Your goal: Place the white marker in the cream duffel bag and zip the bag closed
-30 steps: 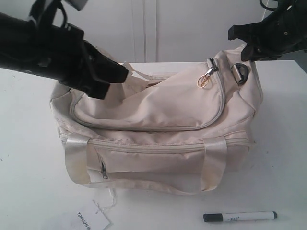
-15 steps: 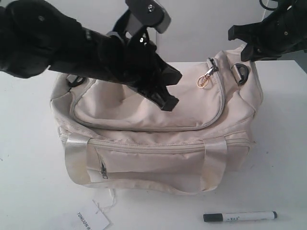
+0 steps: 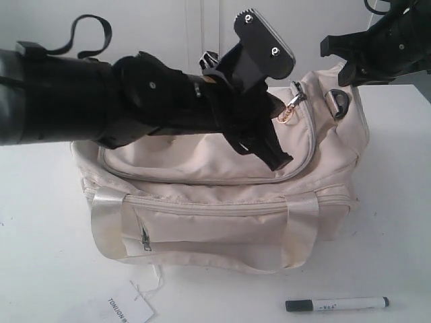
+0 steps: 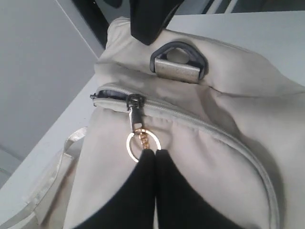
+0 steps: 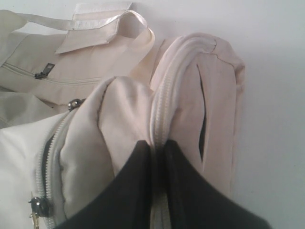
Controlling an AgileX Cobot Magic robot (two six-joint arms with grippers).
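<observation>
The cream duffel bag sits mid-table, and its curved top zipper runs shut up to the slider. A gold ring pull hangs from the slider. My left gripper reaches across the bag top, shut, with its tips meeting at the ring's lower edge and nothing clearly between them. At the bag's right end, my right gripper is shut on a fold of the bag's fabric and zipper band. The white marker lies on the table in front of the bag, outside it.
A white paper hang tag on a string lies at the table's front left. A black D-ring sits on the bag's right end near the right gripper. Shiny strap handles hang down the front around a zip pocket.
My left arm has swept from the bag's left end across its top to the right, stopping by the gold ring pull. The right gripper, bag and marker have not moved.
</observation>
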